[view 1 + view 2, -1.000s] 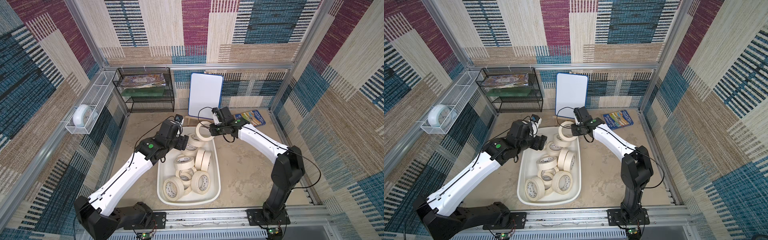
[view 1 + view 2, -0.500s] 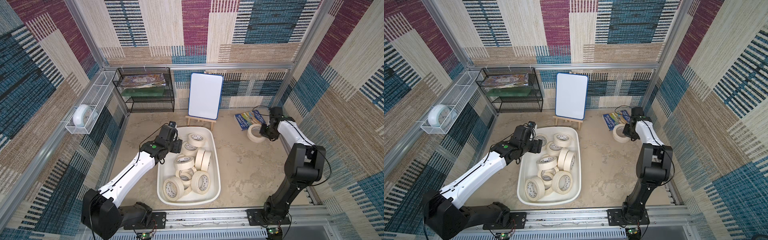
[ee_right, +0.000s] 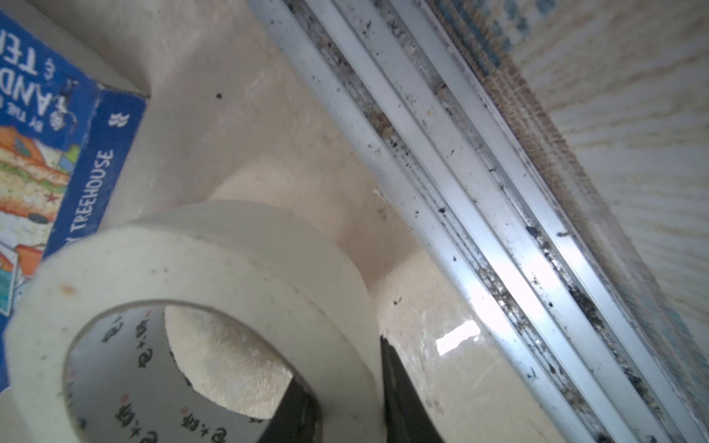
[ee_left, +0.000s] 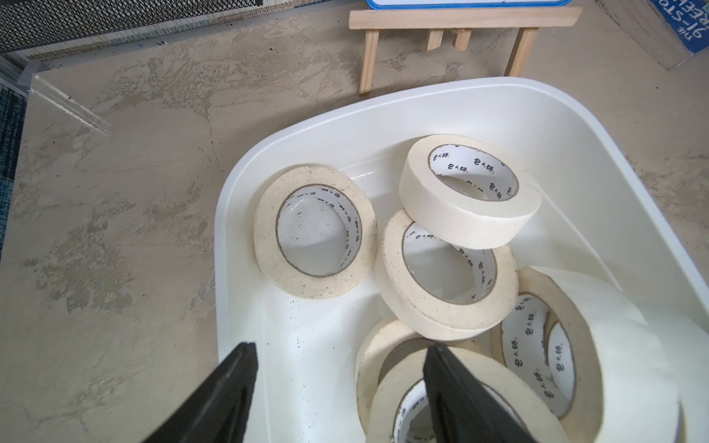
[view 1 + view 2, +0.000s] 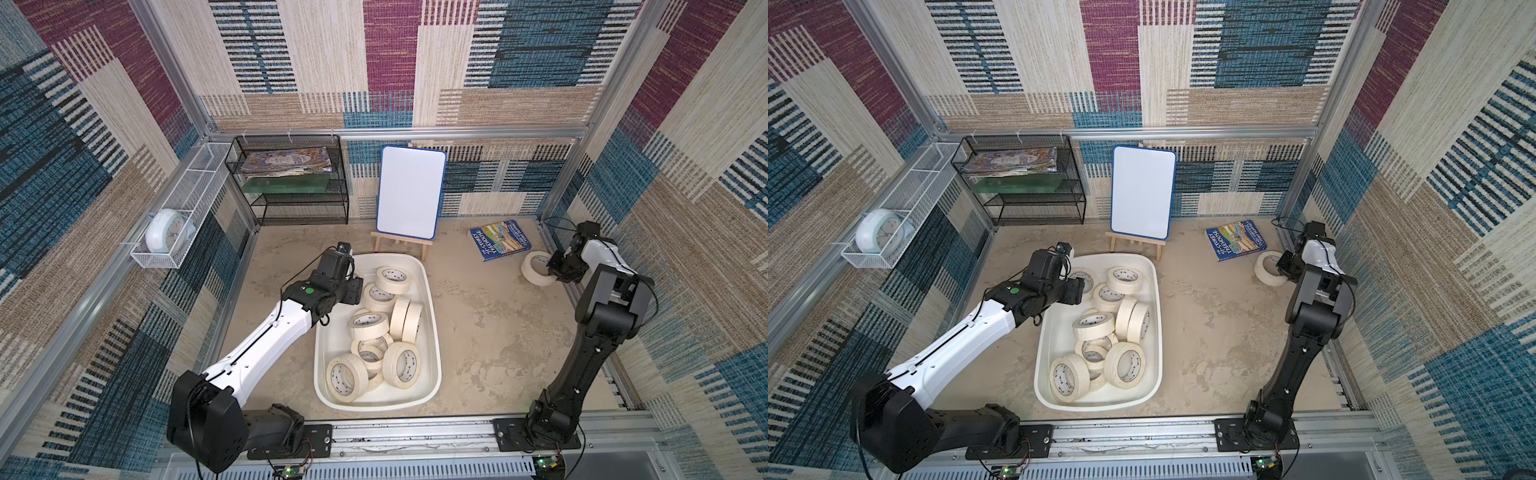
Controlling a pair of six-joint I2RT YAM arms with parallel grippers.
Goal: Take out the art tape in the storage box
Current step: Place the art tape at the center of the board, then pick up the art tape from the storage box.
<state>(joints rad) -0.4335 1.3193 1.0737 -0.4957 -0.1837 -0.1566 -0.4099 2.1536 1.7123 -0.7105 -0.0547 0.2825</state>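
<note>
Tabletop [image 5: 478,324] — art tape [image 3: 215,253] in right claw [image 3: 351,402]

Patchwork woven walls [image 5: 390,62] enclose a mottled beige floor [image 5: 490,332], black mesh shelf [image 5: 299,199] at back.

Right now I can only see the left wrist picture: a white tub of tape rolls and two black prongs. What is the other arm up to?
Observer: The right claw is shut on one tape roll, well outside the storage box and next to a blue book.
Operator: How does a claw hold a ring like that?
Observer: By its wall. In the right wrist view one finger sits inside the roll's core and the other is outside it.
</note>
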